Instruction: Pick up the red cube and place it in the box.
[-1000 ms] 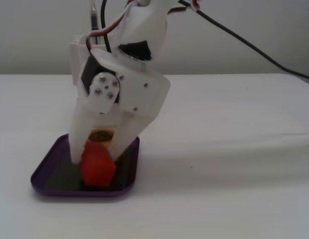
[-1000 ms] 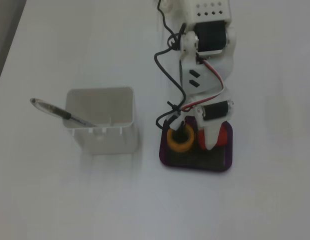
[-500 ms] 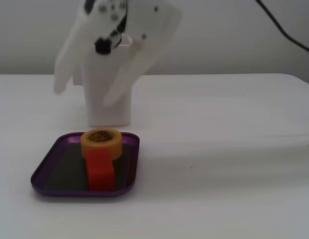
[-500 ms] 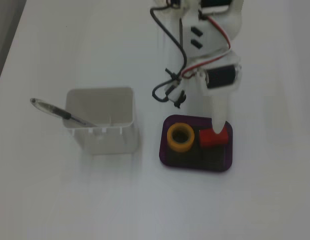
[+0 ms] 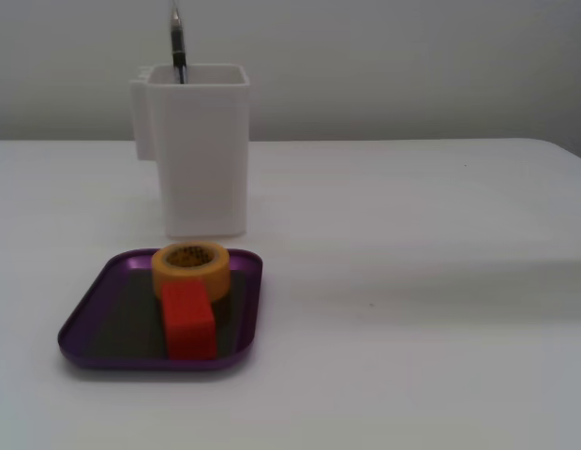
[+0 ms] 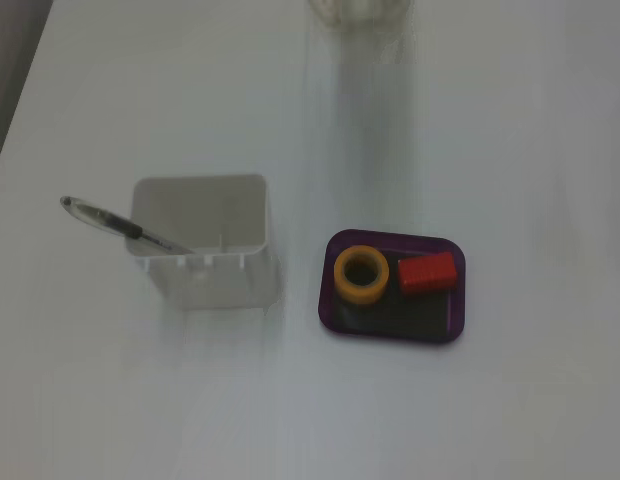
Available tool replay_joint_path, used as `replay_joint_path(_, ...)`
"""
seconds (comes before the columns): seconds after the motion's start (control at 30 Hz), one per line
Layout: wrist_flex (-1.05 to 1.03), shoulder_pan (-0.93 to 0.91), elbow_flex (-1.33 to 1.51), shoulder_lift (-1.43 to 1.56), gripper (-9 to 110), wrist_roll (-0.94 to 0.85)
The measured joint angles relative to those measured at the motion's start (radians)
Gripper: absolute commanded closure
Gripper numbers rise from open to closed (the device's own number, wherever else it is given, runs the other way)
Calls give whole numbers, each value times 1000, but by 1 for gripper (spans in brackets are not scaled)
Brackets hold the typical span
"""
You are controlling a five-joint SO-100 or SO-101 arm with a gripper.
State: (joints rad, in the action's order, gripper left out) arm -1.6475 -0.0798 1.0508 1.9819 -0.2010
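The red cube (image 5: 187,322) is a small red oblong block. It lies inside the box (image 5: 89,323), a shallow purple tray with a dark floor. It lies just beside a yellow-orange tape roll (image 5: 191,268) that also sits in the tray. In the other fixed view the red cube (image 6: 427,273) lies to the right of the tape roll (image 6: 361,273) in the box (image 6: 390,322). The gripper shows, blurred, at the top edge of that view, but not in the first fixed view.
A tall white square container (image 5: 197,150) stands behind the tray with a pen (image 5: 178,42) sticking out of it; from above the container (image 6: 200,240) is left of the tray and the pen (image 6: 120,226) leans left. The white table (image 5: 440,281) carries nothing else.
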Motion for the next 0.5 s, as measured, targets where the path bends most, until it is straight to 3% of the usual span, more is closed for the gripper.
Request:
replay_joint_path(0.23, 124, -74, 420, 308, 83, 132)
replay_joint_path(0.5, 437, -74, 1157, 723, 83, 163)
